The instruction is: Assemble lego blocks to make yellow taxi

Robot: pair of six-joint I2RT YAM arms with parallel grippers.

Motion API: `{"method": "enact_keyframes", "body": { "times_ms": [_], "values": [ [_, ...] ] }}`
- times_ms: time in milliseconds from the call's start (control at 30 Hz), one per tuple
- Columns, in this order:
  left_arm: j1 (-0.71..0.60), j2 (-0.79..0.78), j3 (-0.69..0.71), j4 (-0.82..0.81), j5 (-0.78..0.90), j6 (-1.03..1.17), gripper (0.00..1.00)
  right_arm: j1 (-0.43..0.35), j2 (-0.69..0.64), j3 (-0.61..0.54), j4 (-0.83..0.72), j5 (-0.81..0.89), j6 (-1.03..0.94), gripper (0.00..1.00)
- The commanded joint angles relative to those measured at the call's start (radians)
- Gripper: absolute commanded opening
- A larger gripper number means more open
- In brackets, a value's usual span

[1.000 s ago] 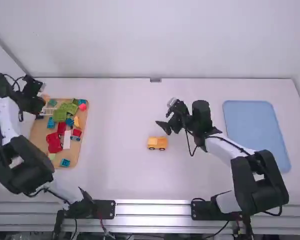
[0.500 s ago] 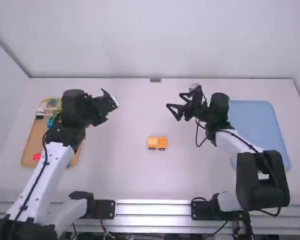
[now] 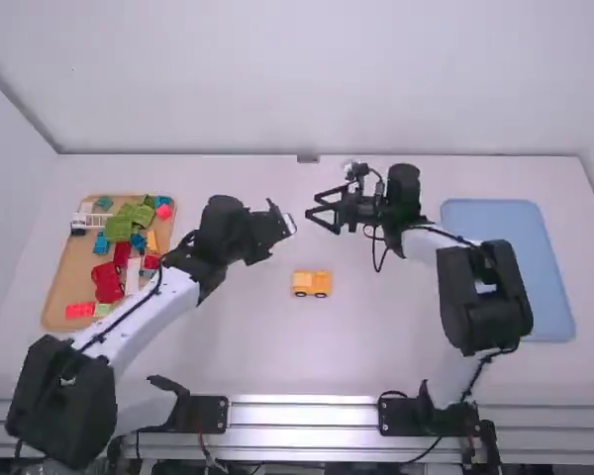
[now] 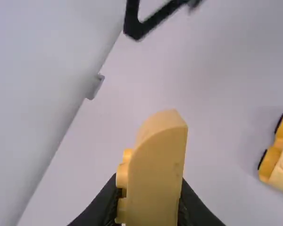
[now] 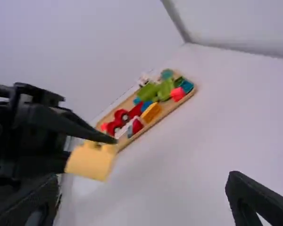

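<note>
White walls (image 3: 297, 79) rose behind the white table (image 3: 228, 346), and a metal rail (image 3: 302, 414) ran along its near edge. Near the middle of the table stood the yellow car (image 3: 312, 283), upright on dark wheels. Farther off and a little to its left, the left gripper (image 3: 277, 230) was held above the table, its fingers pinching a pale yellow block (image 4: 155, 174) with a rounded top and studs on one side. Block and car were apart. The right gripper (image 3: 312, 206) was on the far side of the car, pointing left, its fingers spread with nothing between them. At the left lay a wooden tray (image 3: 54, 307) of red, green, blue and orange pieces (image 3: 129, 220); at the right lay a blue tray (image 3: 510, 267), well apart from the car.
</note>
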Motion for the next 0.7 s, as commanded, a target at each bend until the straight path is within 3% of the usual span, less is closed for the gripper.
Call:
{"method": "enact_keyframes", "body": {
  "times_ms": [0, 333, 500, 667],
  "values": [
    [-0.016, 0.063, -0.004, 0.045, 0.015, -0.052, 0.04, 0.024, 0.04, 0.043, 0.0, -0.039, 0.011, 0.87],
    [-0.022, 0.184, -0.004, 0.191, 0.04, -0.092, 0.04, 0.048, 0.098, 0.057, 0.0, -0.023, 0.061, 0.72],
    [-0.029, 0.187, -0.004, 0.201, 0.039, -0.093, 0.02, 0.075, 0.098, 0.058, -0.047, 0.009, 0.056, 0.54],
    [-0.037, 0.187, -0.004, 0.2, 0.045, -0.092, 0.02, 0.101, 0.098, 0.058, -0.087, 0.047, 0.026, 0.54]
  ]
}}
